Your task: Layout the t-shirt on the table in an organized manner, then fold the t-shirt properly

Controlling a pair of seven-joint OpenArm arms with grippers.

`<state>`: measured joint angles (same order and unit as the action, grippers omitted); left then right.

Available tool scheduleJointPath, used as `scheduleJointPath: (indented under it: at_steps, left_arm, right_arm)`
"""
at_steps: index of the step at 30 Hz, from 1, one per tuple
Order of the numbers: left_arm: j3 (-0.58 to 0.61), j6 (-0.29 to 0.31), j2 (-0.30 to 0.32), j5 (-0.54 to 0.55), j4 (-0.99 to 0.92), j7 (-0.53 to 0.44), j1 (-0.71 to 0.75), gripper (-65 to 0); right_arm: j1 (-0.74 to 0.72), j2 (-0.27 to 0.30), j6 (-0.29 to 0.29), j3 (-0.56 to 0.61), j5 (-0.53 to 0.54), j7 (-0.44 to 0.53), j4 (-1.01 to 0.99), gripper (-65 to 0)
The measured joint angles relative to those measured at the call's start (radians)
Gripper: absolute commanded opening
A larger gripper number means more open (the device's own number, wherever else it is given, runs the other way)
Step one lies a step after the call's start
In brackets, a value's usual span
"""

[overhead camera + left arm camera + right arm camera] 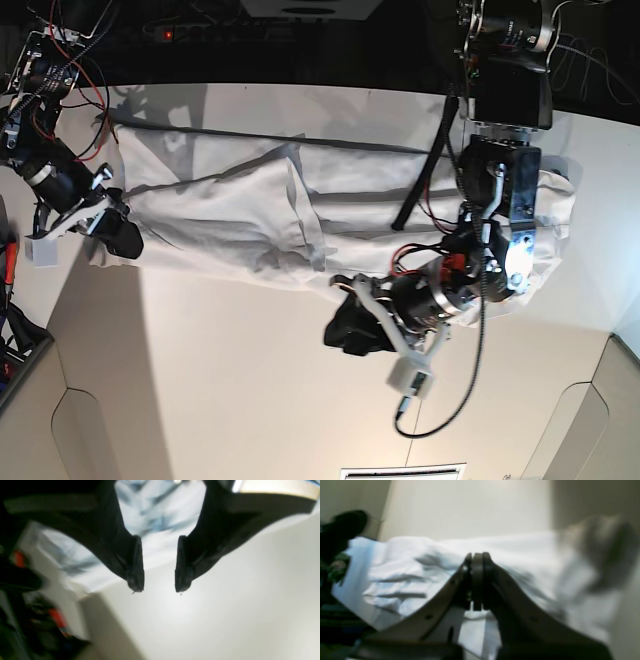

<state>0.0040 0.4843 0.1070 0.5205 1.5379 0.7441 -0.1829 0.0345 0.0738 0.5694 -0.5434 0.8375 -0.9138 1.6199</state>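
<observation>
Starting at the left of the base view: right gripper (pixel 120 238), pressed tight together at the left end of the t-shirt (pixel 250 215), held well above the cloth. Shut for certain in the right wrist view, with white cloth bunched beyond and below the tips. Impossible to tell whether a thin fold is pinched between them or merely lies behind.

Moving right along the table (pixel 220 370): a long, rumpled band of white cloth stretched across the far half, creased and doubled over on itself, not spread flat. Near half of the tabletop bare.

Further right, near the shirt's lower edge: left gripper (pixel 350 328), spread apart and holding nothing. Confirmed in the left wrist view – clear gap between the two dark fingers (pixel 136 562), plain tabletop beneath, wrinkled cloth further off between the finger arms. Poised just off the hem over bare table, not touching cloth as far as can be seen.

Judged by the look of it: light, limp, no stiffness at all – likely to sag, drag and crumple wherever unsupported, and to slide easily over the smooth top. Best taken at a hem or corner, pinching a single layer at each end, then pulled taut between both arms to flatten. Risk of catching two layers at once in those folds, or of dragging the whole bundle instead of opening it.
</observation>
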Motion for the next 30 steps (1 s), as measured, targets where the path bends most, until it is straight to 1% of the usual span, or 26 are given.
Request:
scheduleJointPath:
  at_steps: [2, 3, 5, 7, 8, 9, 11, 13, 16, 18, 20, 22, 24, 26, 28, 30]
  left_arm:
    - [-0.069, -0.006, 0.043, 0.005, 0.000, 0.002, 0.000, -40.4]
    - [-0.106, -0.006, 0.068, 0.010, 0.000, 0.002, 0.000, -40.4]
    - [-0.179, -0.027, 0.114, 0.030, 0.000, -0.002, 0.003, -40.4]
    - [-0.255, -0.032, 0.159, 0.054, -0.011, -0.001, 0.008, -40.4]
    - [-0.294, -0.030, 0.180, 0.074, -0.021, 0.001, 0.010, -40.3]
    - [-0.333, -0.031, 0.202, 0.092, -0.033, 0.000, 0.013, -38.8]
    - [-0.405, -0.033, 0.243, 0.124, -0.070, -0.002, 0.013, -35.2]
    - [-0.464, -0.035, 0.274, 0.142, -0.116, 0.004, 0.013, -33.2]
    - [-0.515, -0.034, 0.301, 0.152, -0.211, 0.018, 0.013, -33.1]
    - [-0.543, -0.031, 0.311, 0.175, -0.291, 0.027, 0.013, -33.2]
    - [-0.582, -0.023, 0.327, 0.225, -0.387, 0.028, 0.013, -33.2]
    - [-0.626, -0.003, 0.351, 0.277, -0.490, 0.027, 0.011, -33.2]
    - [-0.660, 0.024, 0.375, 0.306, -0.583, 0.026, 0.013, -33.2]
    - [-0.674, 0.043, 0.385, 0.320, -0.652, 0.024, 0.014, -33.2]
    - [-0.675, 0.045, 0.386, 0.317, -0.692, 0.026, 0.017, -33.2]
    - [-0.673, 0.045, 0.386, 0.302, -0.699, -0.005, 0.028, -33.2]
  right_arm:
    - [-0.002, -0.023, 0.003, 0.051, -0.002, -0.001, 0.034, -65.0]
    - [-0.001, -0.034, 0.003, 0.086, 0.000, -0.001, 0.047, -63.3]
    - [-0.001, -0.053, 0.003, 0.174, -0.007, -0.004, 0.066, -56.5]
    - [-0.007, -0.074, 0.004, 0.278, -0.050, -0.002, 0.074, -53.1]
    - [-0.013, -0.085, 0.003, 0.334, -0.089, 0.000, 0.074, -53.0]
    - [-0.017, -0.097, 0.003, 0.390, -0.128, 0.002, 0.074, -53.0]
    - [-0.028, -0.122, 0.003, 0.510, -0.208, 0.032, 0.074, -53.0]
    - [-0.038, -0.146, 0.007, 0.628, -0.303, 0.074, 0.074, -53.0]
    - [-0.060, -0.159, 0.007, 0.790, -0.454, 0.122, 0.074, -52.9]
    - [-0.074, -0.154, 0.008, 0.887, -0.569, 0.134, 0.074, -49.8]
    - [-0.084, -0.151, -0.002, 0.970, -0.669, 0.136, 0.072, -44.9]
    - [-0.081, -0.151, -0.024, 1.035, -0.736, 0.147, 0.066, -42.0]
    - [-0.079, -0.151, -0.043, 1.084, -0.778, 0.155, 0.045, -41.8]
    - [-0.079, -0.152, -0.071, 1.101, -0.810, 0.185, 0.019, -41.8]
    - [-0.079, -0.151, -0.079, 1.099, -0.832, 0.204, -0.011, -41.8]
    - [-0.079, -0.150, -0.106, 1.097, -0.846, 0.204, -0.035, -41.8]
